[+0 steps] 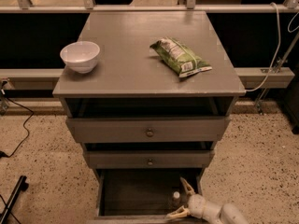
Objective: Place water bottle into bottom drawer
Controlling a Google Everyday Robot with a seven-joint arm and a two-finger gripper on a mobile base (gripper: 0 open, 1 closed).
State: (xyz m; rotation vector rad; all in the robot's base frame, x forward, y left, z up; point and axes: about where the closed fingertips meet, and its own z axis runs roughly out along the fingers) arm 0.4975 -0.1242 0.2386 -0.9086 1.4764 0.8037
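Note:
The bottom drawer [135, 192] is pulled open at the foot of the grey cabinet and shows its dark inside. The water bottle [174, 199], clear with a white cap, stands upright in the drawer's right front corner. My gripper [182, 200] reaches in from the lower right, at the drawer's right front corner. It is open: one pale finger [187, 186] points up behind the bottle and the other finger [176, 213] lies in front of it. The bottle stands between the fingers and neither visibly presses on it.
A white bowl [80, 56] sits at the left of the cabinet top [135, 41], and a green snack bag [180, 57] lies at the right. Two shallower drawers with round knobs [149, 132] stick out slightly above. A cable and a dark stand are on the floor at the left.

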